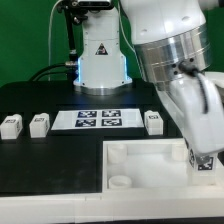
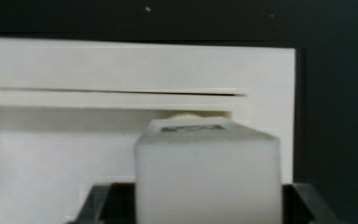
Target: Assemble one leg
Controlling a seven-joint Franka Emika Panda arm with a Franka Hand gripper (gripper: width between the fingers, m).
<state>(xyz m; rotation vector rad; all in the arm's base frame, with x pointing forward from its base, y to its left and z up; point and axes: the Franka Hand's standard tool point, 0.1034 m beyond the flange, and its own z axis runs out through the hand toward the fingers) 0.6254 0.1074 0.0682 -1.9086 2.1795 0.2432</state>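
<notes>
Gripper (image 1: 205,160) clamps leg (image 2: 208,170) (tagged face sideways) over white panel (image 1: 140,170), at its 3 o'clock edge.

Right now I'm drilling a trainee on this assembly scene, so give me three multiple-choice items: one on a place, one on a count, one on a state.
1. Where is the hand?
A. at the exterior view's left edge
B. over the white panel's corner on the exterior view's right
C. above the marker board

2. How many loose legs lie on the black table?
A. one
B. three
C. five

3. The hand is:
A. open and empty
B. shut on a leg
C. out of view

Key:
1. B, it hangs over that corner.
2. B, three tagged blocks lie apart.
3. B, the wrist view shows the leg between the fingers.
</notes>
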